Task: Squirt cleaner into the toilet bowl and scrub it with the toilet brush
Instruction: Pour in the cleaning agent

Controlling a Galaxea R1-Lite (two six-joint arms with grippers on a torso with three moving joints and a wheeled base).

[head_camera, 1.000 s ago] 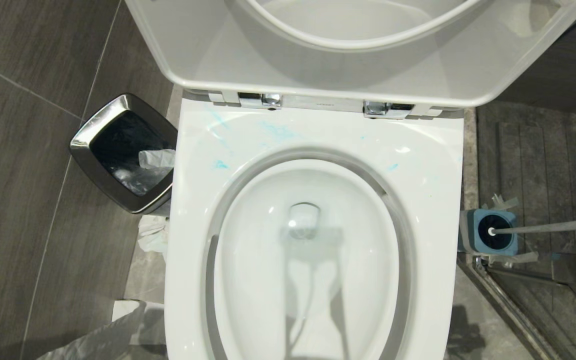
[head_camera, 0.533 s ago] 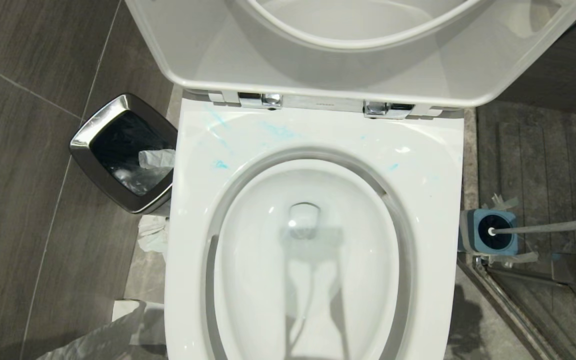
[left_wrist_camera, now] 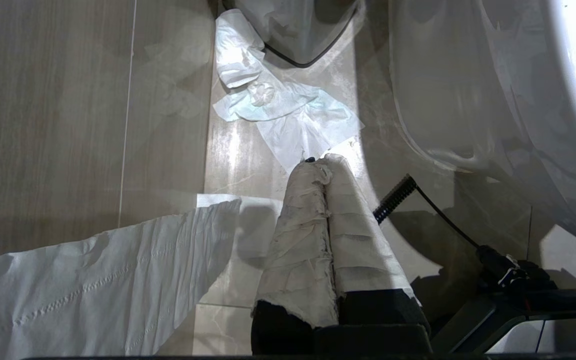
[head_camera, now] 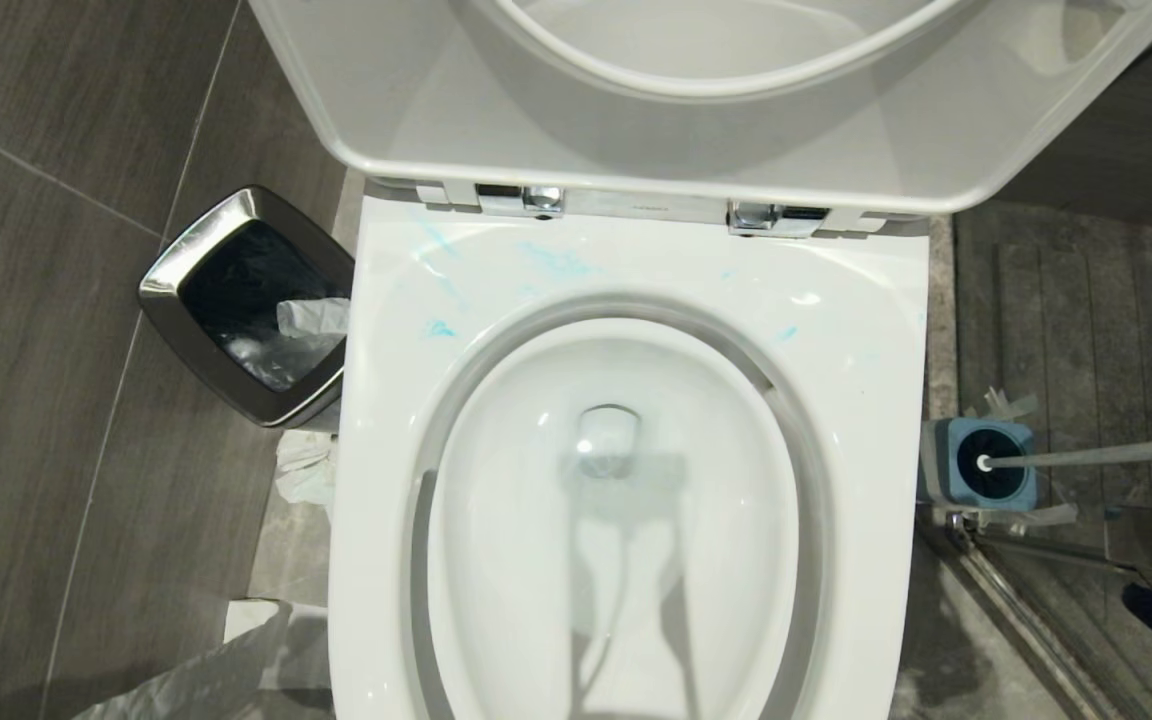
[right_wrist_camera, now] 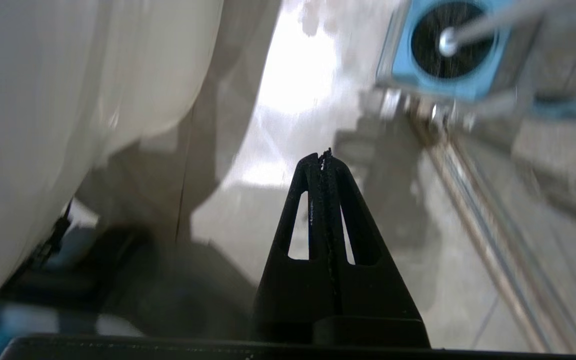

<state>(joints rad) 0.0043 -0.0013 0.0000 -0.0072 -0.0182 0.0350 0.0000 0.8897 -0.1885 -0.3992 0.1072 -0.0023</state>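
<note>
Open white ceramic toilet bowl (head_camera: 866, 330) with lid raised; both grippers low beside it, pressed together and empty.

Faint turquoise cleaner smears (head_camera: 556, 262) mark the rim near the chrome hinges (head_camera: 542, 200). The slim grey-white toilet brush (head_camera: 1106, 452) stands in its square blue holder (head_camera: 948, 470) on the floor right of the bowl, against a metal rail. The black right gripper (right_wrist_camera: 322, 159) hovers near that holder, its fingers together. The tape-wrapped left gripper (left_wrist_camera: 324, 165), also closed, hangs over crumpled white tissue (left_wrist_camera: 288, 110) beside a steel-rimmed black bin (head_camera: 198, 240) left of the bowl.
</note>
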